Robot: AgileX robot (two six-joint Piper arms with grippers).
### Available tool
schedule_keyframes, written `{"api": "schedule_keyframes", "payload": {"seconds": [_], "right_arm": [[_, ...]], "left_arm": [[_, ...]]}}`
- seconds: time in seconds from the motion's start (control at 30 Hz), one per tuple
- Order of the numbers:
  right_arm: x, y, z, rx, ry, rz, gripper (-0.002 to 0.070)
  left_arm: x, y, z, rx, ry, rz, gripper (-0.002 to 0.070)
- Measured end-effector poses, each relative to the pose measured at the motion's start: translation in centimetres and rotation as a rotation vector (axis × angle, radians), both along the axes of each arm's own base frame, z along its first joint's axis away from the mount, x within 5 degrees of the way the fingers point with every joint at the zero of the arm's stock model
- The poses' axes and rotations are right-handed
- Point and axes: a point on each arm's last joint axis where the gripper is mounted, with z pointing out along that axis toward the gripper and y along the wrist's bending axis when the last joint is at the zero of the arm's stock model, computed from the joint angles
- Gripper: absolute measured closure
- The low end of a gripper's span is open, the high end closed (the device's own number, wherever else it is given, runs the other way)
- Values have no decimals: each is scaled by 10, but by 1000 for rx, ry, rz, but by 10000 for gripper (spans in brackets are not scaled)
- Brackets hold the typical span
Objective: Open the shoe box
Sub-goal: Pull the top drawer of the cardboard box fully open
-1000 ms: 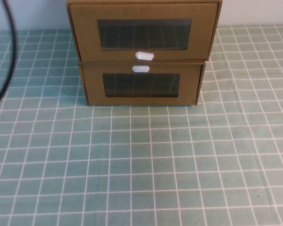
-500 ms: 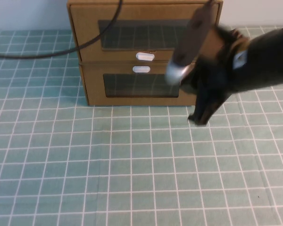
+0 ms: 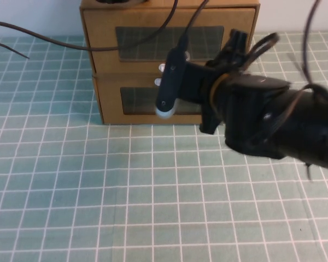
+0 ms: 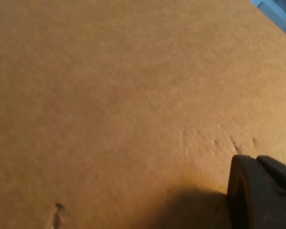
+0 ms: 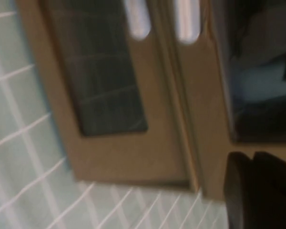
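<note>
- The right claw [image 5: 255, 191] hung in the air in front of the two stacked boxes. Its fingers were together and clamped on nothing.
- Straight ahead of that claw stood the lower shoe box [image 3: 109, 103], with the upper shoe box [image 3: 101, 33] sitting on top of it. Both fronts looked closed.
- The claw faced the right-hand part of those fronts. The lower box's white tab [image 5: 137, 19] and the upper box's white tab [image 5: 188, 21] lay off to its left, side by side in the wrist view (one just above the other on the boxes themselves).
- The lower window [image 5: 100, 81] and the upper window [image 5: 262, 86] were dark panes ahead of the claw.
- Behind the claw, the right arm [image 3: 273, 120] stretched back over the green checked cloth [image 3: 98, 191].
- The left claw [image 4: 264, 195] was close over the plain cardboard top of the upper box. We could not tell whether it was apart or together.
- Black cables [image 3: 44, 39] trailed off to the left.
</note>
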Motion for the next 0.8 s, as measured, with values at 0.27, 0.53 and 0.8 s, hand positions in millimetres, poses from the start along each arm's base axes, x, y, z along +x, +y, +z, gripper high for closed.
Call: {"api": "schedule_keyframes", "payload": {"seconds": [0.27,0.53,0.8], "right_arm": [[22,29,-29,4,-148,105,524],[37,46,-53,-9,-139,102,347],[44,52,-49,18,-158,91,323]], "left_arm": [[0,-1,-1,-12,19,0,680],[1,-1,-2,-14,23,-1,680],[1,-1,-2,-18,28,-4,680]]}}
